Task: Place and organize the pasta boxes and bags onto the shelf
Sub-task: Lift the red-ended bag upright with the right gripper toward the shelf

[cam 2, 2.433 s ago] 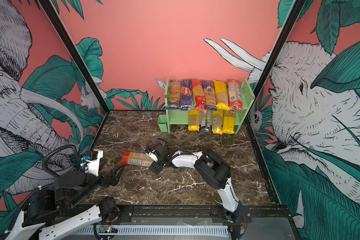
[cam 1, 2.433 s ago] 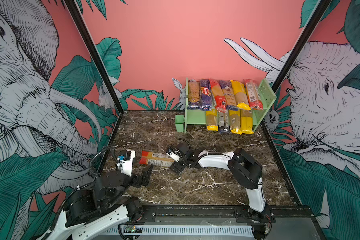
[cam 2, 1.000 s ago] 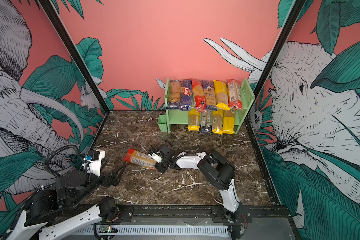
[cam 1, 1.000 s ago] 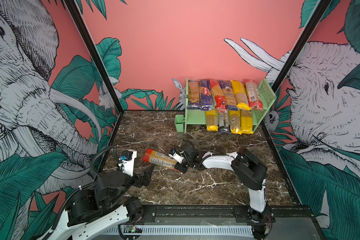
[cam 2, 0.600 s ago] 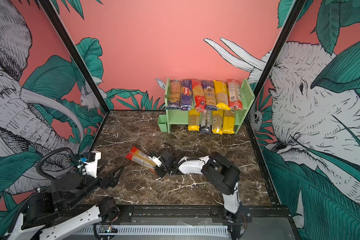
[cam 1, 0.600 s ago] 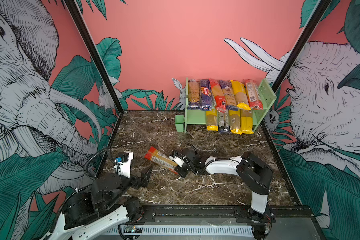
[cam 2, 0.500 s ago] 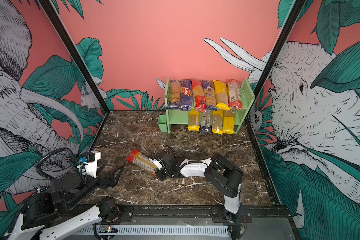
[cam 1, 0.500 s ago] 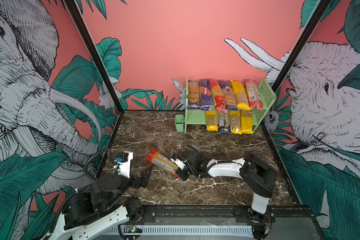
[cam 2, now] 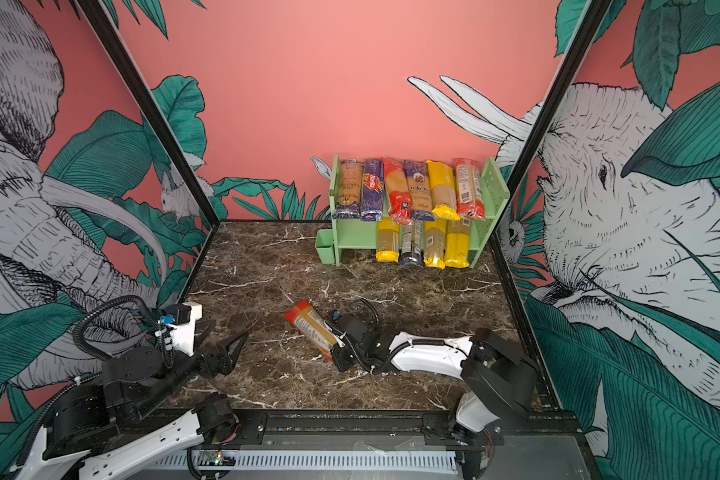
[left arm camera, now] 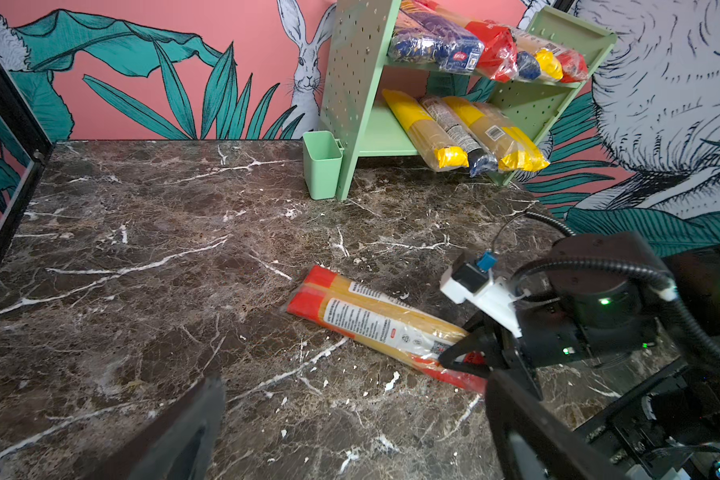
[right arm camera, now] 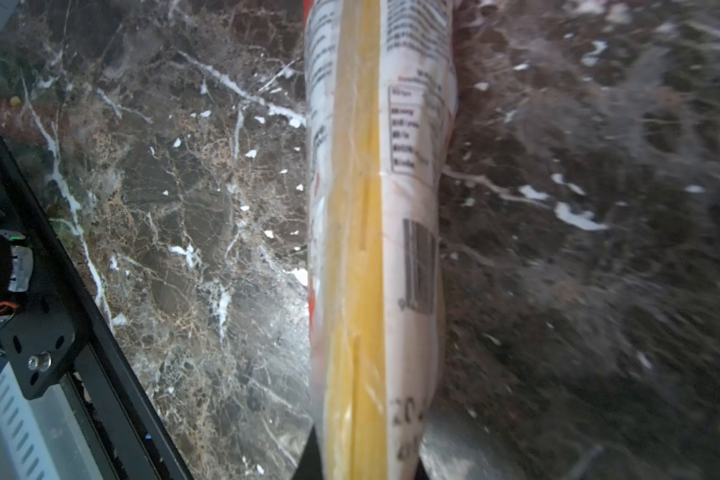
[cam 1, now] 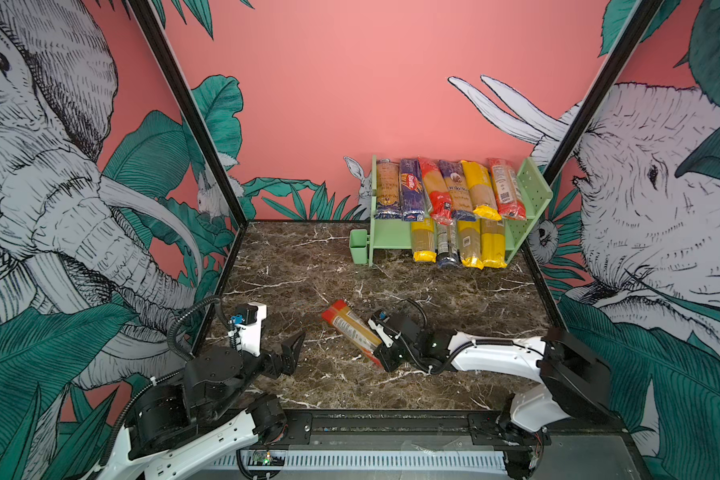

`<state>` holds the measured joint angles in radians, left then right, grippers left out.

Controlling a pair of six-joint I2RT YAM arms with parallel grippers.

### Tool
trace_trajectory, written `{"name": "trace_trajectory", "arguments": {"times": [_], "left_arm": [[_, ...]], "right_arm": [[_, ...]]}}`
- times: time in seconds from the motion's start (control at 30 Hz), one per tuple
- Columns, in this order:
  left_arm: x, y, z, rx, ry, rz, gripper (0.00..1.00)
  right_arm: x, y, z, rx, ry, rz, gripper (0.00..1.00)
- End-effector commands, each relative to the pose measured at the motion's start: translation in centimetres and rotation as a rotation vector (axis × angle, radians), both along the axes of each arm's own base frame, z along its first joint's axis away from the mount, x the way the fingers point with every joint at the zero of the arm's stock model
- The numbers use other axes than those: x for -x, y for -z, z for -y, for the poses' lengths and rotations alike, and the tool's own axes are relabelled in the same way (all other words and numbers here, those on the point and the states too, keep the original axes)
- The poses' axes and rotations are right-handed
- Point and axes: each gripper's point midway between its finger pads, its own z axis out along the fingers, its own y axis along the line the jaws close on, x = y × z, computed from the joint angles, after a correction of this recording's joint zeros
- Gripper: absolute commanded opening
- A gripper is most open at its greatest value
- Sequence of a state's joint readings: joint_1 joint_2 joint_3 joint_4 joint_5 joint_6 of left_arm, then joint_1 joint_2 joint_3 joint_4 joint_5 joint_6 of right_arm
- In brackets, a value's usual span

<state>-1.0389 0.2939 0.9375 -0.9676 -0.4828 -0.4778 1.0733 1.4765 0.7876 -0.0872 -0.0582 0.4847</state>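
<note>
Marble table (cam 1: 292,266): dark brown and veined; one pack lies on it in the lower middle of both top views.
Left gripper (cam 1: 294,347): at the lower left I see it hanging over the table, its fingers spread and nothing between them.
Right gripper (cam 1: 381,347): low in the middle of the frame, clamped on the near end of the last pack.
Last pack (cam 1: 350,330): a clear bag of yellow spaghetti with red ends, slanting up and left. In the right wrist view (right arm camera: 375,232) it runs straight out from the jaws.
Step in hand: I judge the pick is made and the carry has begun.
Green cup (cam 1: 358,247): on the left side of the shelf.
Shelf (cam 1: 535,187): light green, upper right of centre. Six packs fill the top tier; four sit on the lower tier, with its left part bare.
Next move: I would lift the pack clear, swing it lengthwise toward the shelf, and slide it into that bare lower-left slot. Held by one end, the far end may droop.
</note>
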Motion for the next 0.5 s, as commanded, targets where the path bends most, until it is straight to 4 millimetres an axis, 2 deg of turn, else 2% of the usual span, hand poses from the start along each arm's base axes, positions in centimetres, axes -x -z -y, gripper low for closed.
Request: {"name": "trace_trajectory", "arguments": {"times": [0.0, 0.23, 0.47], "left_arm": [[-0.2, 0.0, 0.1, -0.011, -0.008, 0.004, 0.98], [-0.7, 0.1, 1.6, -0.027, 0.025, 0.007, 0.98], [-2.0, 1.2, 5.8, -0.107, 0.111, -0.016, 0.98]], "right_arm": [[-3.1, -7.9, -1.0, -0.183, 0.095, 0.198, 0.0], [-3.7, -12.2, 2.6, -0.188, 0.175, 0.3, 0.0], [-4.6, -15.9, 6.2, -0.192, 0.268, 0.383, 0.0]]}}
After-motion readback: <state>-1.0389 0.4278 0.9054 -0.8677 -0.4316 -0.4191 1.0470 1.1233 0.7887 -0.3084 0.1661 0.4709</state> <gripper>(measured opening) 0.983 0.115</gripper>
